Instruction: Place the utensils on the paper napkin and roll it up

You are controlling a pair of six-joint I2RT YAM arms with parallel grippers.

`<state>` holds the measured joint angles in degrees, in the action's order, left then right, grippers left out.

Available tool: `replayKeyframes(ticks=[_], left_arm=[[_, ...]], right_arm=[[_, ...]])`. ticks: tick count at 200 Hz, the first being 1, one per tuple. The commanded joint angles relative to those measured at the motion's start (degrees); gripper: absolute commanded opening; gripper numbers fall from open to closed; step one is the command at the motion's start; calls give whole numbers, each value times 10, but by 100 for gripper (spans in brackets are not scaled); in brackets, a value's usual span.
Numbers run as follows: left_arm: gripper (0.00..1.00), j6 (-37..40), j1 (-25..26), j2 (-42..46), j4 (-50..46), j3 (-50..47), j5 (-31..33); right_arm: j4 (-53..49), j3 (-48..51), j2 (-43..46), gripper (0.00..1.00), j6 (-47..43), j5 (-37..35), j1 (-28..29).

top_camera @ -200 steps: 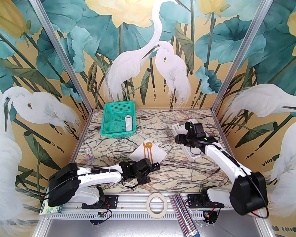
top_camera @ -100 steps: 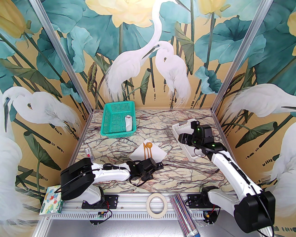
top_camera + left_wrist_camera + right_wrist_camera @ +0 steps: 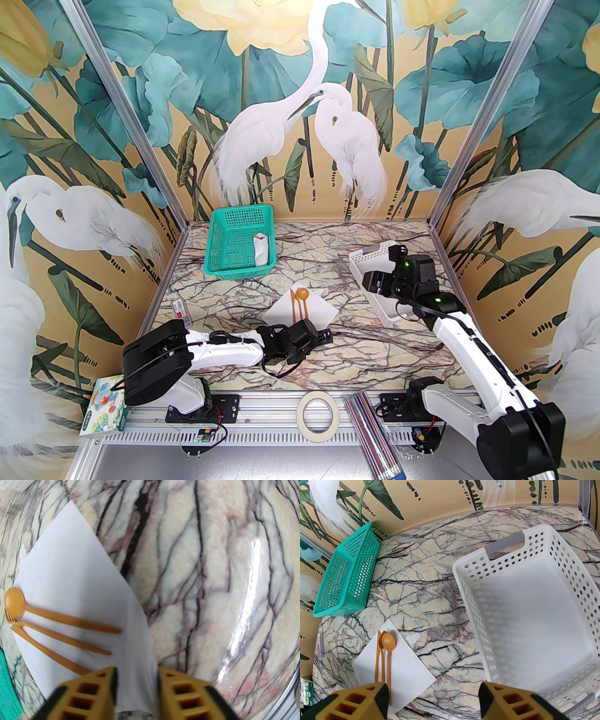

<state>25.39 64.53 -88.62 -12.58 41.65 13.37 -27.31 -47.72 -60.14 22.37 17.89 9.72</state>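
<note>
Marble-patterned table (image 3: 328,262): green mesh basket (image 3: 234,234) at far left, holding a white rolled bundle (image 3: 261,251); empty white perforated basket (image 3: 525,611) at right; small clear packet (image 3: 182,315) near left edge. Front rail: tape ring (image 3: 301,417), striped sticks (image 3: 372,431), picture box (image 3: 105,410).

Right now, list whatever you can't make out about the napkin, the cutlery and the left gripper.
- Left wrist view: the napkin corner sits between the left gripper's fingers; blur hides whether they pinch it.
- Same view: the knife's handle end runs behind one finger; the fork's prongs are partly behind the spoon's bowl.
- Top view: the left gripper covers the napkin's near corner.
</note>
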Motion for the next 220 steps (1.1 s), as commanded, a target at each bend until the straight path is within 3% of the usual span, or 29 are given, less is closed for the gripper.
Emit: replayKeyframes(ticks=[1, 54, 86, 151, 220], left_arm=[[20, 11, 2, -7, -2, 4, -17], [9, 15, -14, 3, -16, 9, -63], [4, 19, -41, 4, -43, 23, -112], [3, 37, -88, -2, -68, 46, -173], [4, 59, -130, -21, -80, 66, -202]], right_arm=[[-9, 7, 5, 70, -9, 20, -1], [-4, 11, -10, 68, -10, 71, -1], [3, 16, -32, 58, -7, 120, 0], [41, 53, -68, 42, 16, 173, 33], [156, 124, -112, 28, 91, 193, 101]])
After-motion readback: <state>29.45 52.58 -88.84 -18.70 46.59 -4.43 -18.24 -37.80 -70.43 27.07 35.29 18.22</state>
